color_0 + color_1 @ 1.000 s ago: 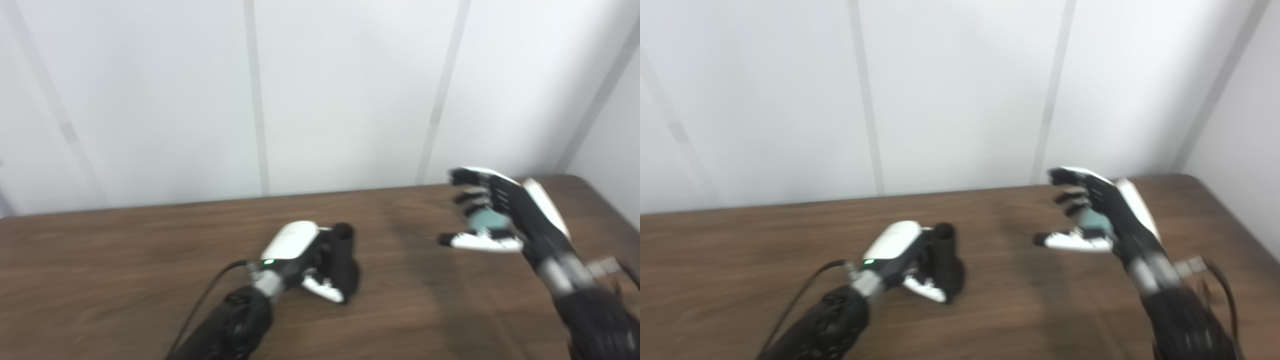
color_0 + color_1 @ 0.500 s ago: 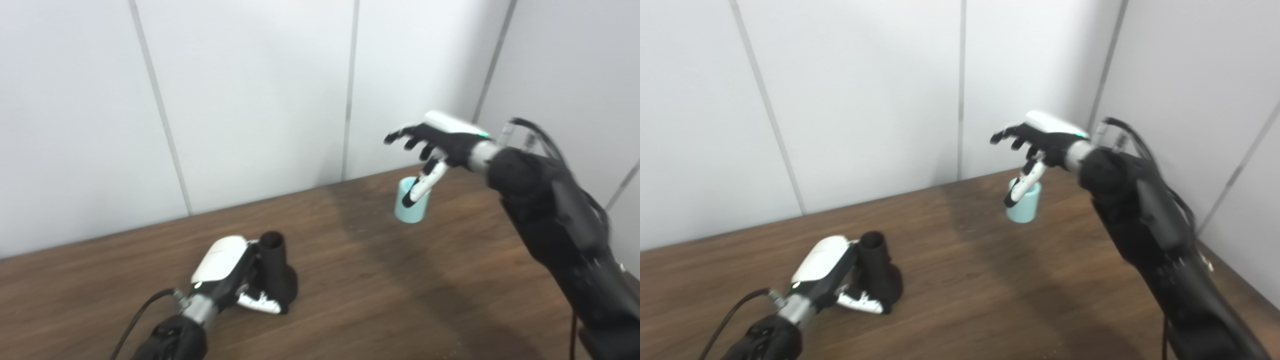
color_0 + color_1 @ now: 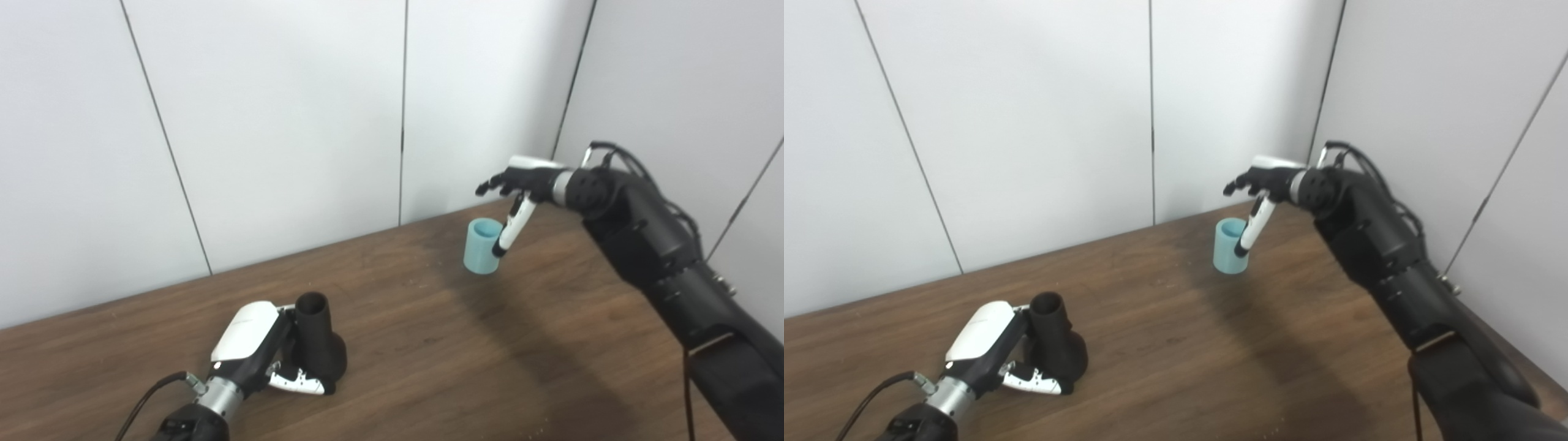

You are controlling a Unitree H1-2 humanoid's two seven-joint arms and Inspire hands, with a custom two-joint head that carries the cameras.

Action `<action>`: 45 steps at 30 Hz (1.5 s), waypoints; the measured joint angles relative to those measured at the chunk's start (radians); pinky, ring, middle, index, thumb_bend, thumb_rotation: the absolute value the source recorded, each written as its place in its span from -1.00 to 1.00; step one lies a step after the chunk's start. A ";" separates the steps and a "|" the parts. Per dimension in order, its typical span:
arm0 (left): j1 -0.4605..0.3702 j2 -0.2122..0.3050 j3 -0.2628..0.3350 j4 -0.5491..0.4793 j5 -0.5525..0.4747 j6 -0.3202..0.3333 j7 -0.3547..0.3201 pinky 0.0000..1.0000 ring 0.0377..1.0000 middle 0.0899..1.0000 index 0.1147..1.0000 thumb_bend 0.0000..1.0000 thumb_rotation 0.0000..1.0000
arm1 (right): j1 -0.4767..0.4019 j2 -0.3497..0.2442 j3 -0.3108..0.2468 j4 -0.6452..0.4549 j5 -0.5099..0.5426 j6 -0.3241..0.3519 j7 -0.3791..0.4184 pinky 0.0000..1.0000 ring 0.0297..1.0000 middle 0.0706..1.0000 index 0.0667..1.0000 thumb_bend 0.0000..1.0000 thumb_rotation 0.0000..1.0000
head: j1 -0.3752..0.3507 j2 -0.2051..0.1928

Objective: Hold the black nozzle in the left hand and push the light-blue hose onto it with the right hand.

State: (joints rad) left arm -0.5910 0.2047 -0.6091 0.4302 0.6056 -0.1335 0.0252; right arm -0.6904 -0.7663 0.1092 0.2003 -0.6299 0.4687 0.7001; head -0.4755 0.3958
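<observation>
The black nozzle [image 3: 315, 346] stands upright on the brown table [image 3: 429, 367] at the front left, its open mouth facing up. My left hand [image 3: 254, 343] is shut on it, fingers behind it and thumb across its wide base. The light-blue hose [image 3: 482, 246], a short open tube, stands upright near the back of the table, right of centre. Just above and to its right my right hand [image 3: 520, 184] hovers open, fingers spread, with the thumb hanging down against the hose's right side. The hose is not held.
White wall panels [image 3: 275, 122] rise right behind the table and meet in a corner just behind the hose. The table's right edge [image 3: 1488, 331] runs under my right arm. Bare wood lies between the nozzle and the hose.
The camera has swung, so the whole picture shifted. My right hand has settled lower beside the hose, its thumb now at the hose's right side. The left hand keeps its hold on the nozzle.
</observation>
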 measured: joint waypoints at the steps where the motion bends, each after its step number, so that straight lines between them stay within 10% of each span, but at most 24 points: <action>1: 0.000 0.001 0.000 0.000 -0.001 0.000 0.000 0.09 -0.01 -0.12 -0.18 0.05 -1.00 | -0.002 0.006 0.002 0.011 -0.007 0.000 -0.009 0.63 0.82 0.87 0.72 0.74 -0.79 | 0.000 0.000; 16: -0.001 0.006 -0.001 0.002 -0.010 -0.006 0.000 0.11 -0.01 -0.13 -0.17 0.05 -1.00 | -0.026 0.073 0.036 0.176 -0.014 -0.005 -0.147 0.55 0.71 0.80 0.72 0.71 -0.84 | 0.015 0.012; 19: 0.001 0.006 -0.001 -0.002 -0.011 -0.006 0.000 0.09 -0.01 -0.12 -0.18 0.05 -1.00 | -0.022 0.081 0.045 0.205 -0.012 -0.033 -0.211 0.83 0.54 0.67 0.66 0.72 -0.83 | 0.017 0.014; 25: 0.005 0.006 0.001 -0.007 -0.011 -0.006 0.000 0.07 -0.03 -0.12 -0.18 0.05 -1.00 | 0.007 0.082 0.047 0.205 0.013 -0.111 -0.305 0.26 0.45 0.53 0.56 0.68 -0.83 | 0.020 0.021; 45: 0.027 0.025 0.006 -0.046 -0.014 -0.005 -0.003 0.05 -0.03 -0.13 -0.17 0.05 -1.00 | 0.051 0.092 0.066 0.225 0.053 -0.130 -0.347 0.14 0.31 0.35 0.37 0.60 -0.86 | 0.023 0.057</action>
State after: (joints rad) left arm -0.5638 0.2295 -0.6032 0.3843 0.5915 -0.1383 0.0225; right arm -0.6394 -0.6745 0.1752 0.4252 -0.5772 0.3384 0.3530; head -0.4525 0.4525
